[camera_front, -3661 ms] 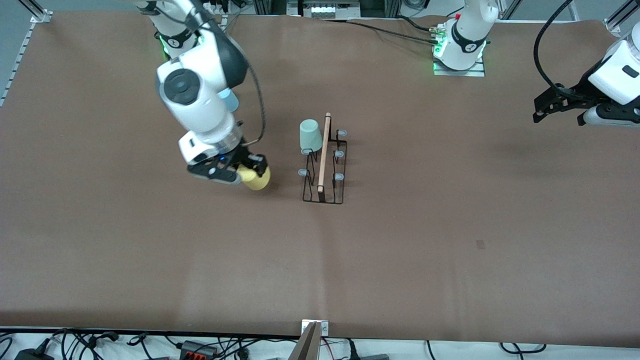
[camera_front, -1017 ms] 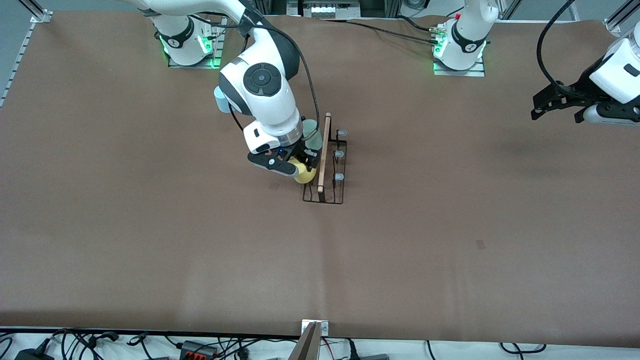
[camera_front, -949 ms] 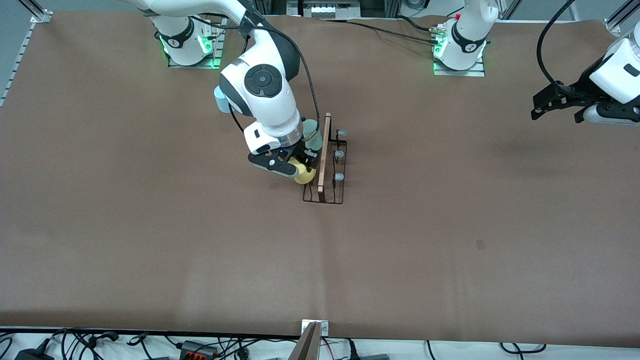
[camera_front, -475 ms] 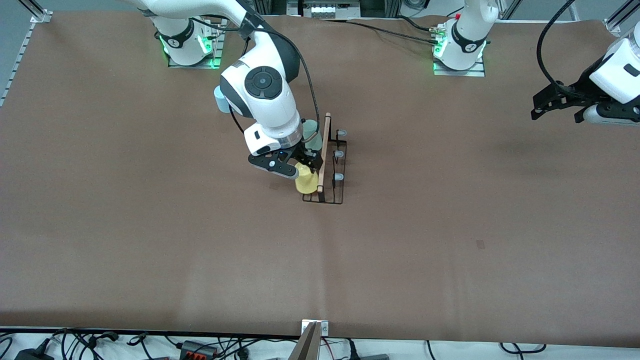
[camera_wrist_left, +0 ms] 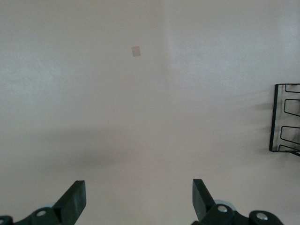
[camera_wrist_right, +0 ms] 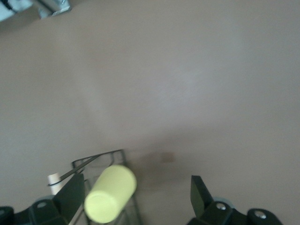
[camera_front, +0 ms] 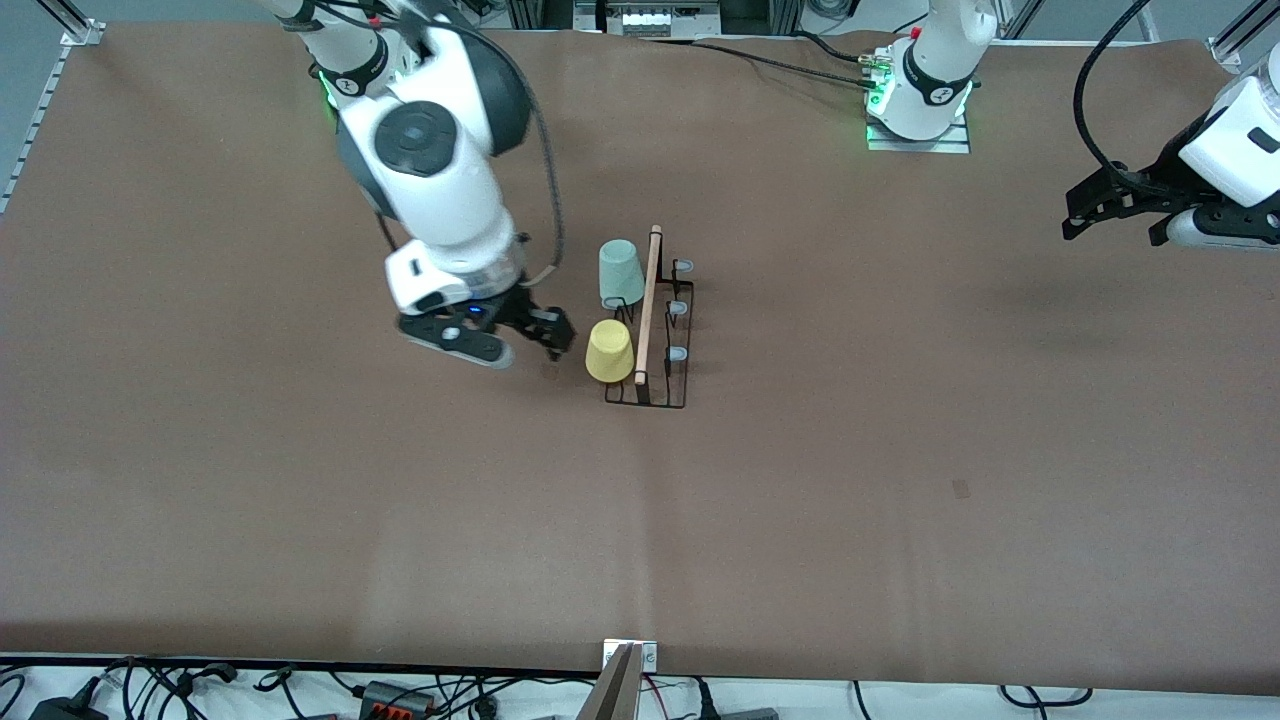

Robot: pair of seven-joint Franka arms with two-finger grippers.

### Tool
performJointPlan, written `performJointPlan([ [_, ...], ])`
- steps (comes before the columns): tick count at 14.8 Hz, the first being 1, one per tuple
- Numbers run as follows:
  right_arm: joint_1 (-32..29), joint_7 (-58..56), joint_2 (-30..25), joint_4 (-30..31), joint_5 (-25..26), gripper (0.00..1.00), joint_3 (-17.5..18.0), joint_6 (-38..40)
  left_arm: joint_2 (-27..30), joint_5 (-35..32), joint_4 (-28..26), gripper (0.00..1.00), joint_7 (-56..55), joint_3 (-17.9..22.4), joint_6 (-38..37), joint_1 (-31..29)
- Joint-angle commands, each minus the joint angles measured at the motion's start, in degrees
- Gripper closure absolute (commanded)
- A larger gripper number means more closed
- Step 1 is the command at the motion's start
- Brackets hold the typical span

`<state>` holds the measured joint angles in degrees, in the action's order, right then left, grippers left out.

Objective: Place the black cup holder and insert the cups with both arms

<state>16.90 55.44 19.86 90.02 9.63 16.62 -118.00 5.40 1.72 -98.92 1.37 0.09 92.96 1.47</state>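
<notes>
— While the black cup holder (camera_front: 648,335) stood at the middle of the front frame, where were the cups?
— Two sat upside down on its prongs on the side toward the right arm's end: the mint green cup (camera_front: 619,273) on the prong farthest from the camera, the yellow cup (camera_front: 609,351) lower in the frame, beside the wooden handle (camera_front: 647,303). Three grey-blue tips on the rack's remaining side stood bare.
— And the right gripper (camera_front: 522,341)?
— Just beside the yellow cup, over bare brown table (camera_front: 300,480), fingers spread and holding nothing (its wrist view showed the yellow cup (camera_wrist_right: 110,193) low between them).
— The left gripper (camera_front: 1118,215)?
— At the frame's right edge, waiting over the table, fingers (camera_wrist_left: 75,200) spread apart and empty, a corner of the rack (camera_wrist_left: 285,117) at its wrist view's right margin.
</notes>
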Motion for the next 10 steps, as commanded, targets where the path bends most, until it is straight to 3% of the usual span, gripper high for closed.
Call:
performJointPlan([
  [1,-6.2,-5.8,-7.8,3.6,-1.3,0.00,0.6,4.5,-1.1,1.4,2.1,0.00,0.3,0.1,-1.6,-0.2],
  [5,-15.7,-18.4,-12.8,2.7,-4.2,0.00,-1.1,13.2,-1.1,1.4,2.1,0.00,0.3,0.1,-1.6,-0.2],
  [10,-18.2,-34.4,-15.1,1.7,-9.7,0.00,-12.7,16.3,-1.1,1.4,2.1,0.00,0.3,0.1,-1.6,-0.1],
])
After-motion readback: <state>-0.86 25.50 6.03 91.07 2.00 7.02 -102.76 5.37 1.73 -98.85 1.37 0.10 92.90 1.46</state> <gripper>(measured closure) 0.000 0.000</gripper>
